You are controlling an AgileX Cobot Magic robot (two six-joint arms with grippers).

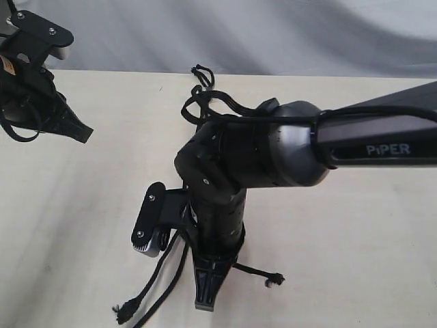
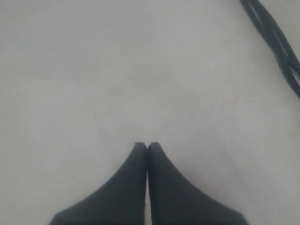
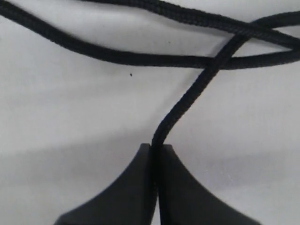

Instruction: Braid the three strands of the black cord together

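Right gripper (image 3: 157,146) clamped on one strand (image 3: 187,101) of the black cord (image 1: 199,75); left gripper (image 2: 147,144) pressed together, empty.
Cord lies mid-table (image 1: 75,225) beneath the right arm (image 1: 287,143). The held strand crosses two others. One frayed tip (image 1: 275,278) beside the right gripper. Left gripper well apart from the cord.

The black cord (image 3: 140,58) reads to me as matt woven cloth, coarse-ribbed. My right gripper (image 3: 156,147) and left gripper (image 2: 147,144) look like smooth matt black plastic. The bench (image 1: 82,225) is pale, matt, faintly grained; the right arm's grey casing (image 1: 293,147) has a satin sheen.
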